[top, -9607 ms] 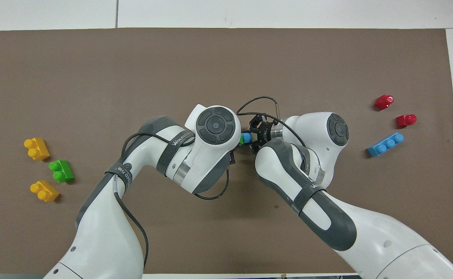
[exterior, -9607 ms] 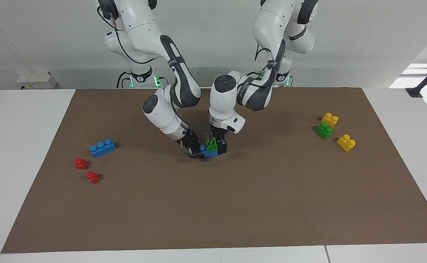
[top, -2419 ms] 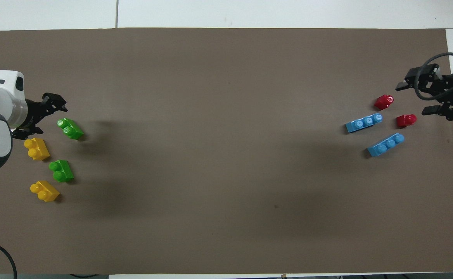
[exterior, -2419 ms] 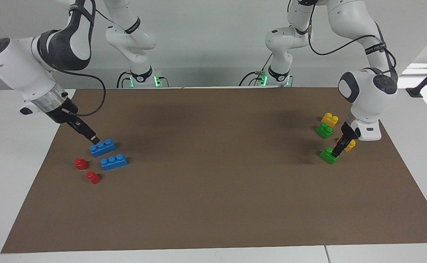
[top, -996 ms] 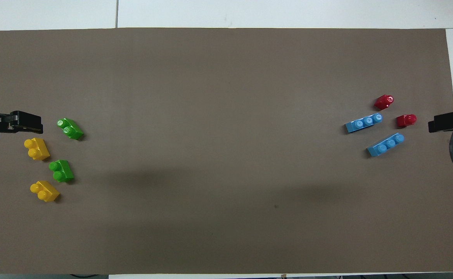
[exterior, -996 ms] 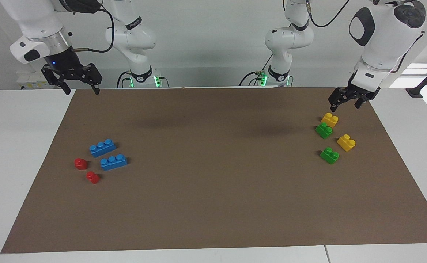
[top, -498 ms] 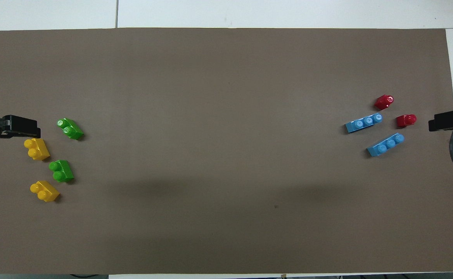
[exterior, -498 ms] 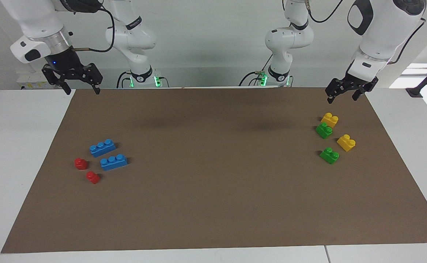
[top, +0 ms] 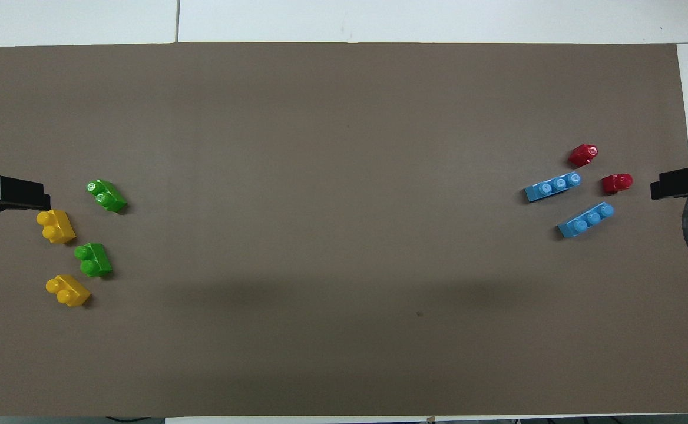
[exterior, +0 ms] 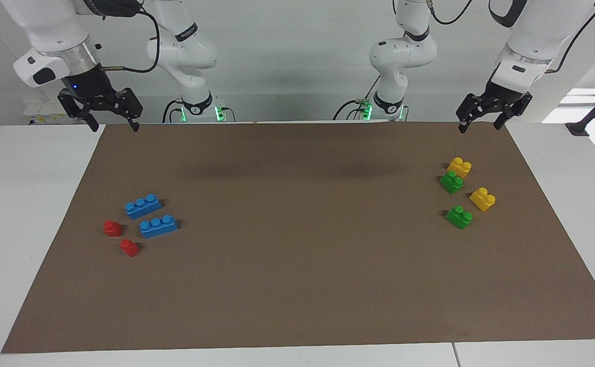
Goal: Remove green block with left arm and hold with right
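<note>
Left gripper (exterior: 481, 120) hangs raised over the mat's short edge by the yellow and green bricks, fingers spread wide and empty. Right gripper (exterior: 110, 118) likewise, wide and empty, at the other end.

The small bright green plastic two-stud brick (exterior: 459, 216) sits free on the brown mat (exterior: 297, 285), well apart from the blue three-stud bricks (exterior: 158, 226).

Judged: removal appears complete; nothing further seems to call for a grasp.

The mat's middle lies open; yellow bricks (exterior: 482, 199) and a second green brick (exterior: 451, 181) crowd the left arm's end.

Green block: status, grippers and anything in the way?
Left gripper and right gripper open, raised, empty. Green block loose on the mat, beside a yellow block. Nothing in the way.
</note>
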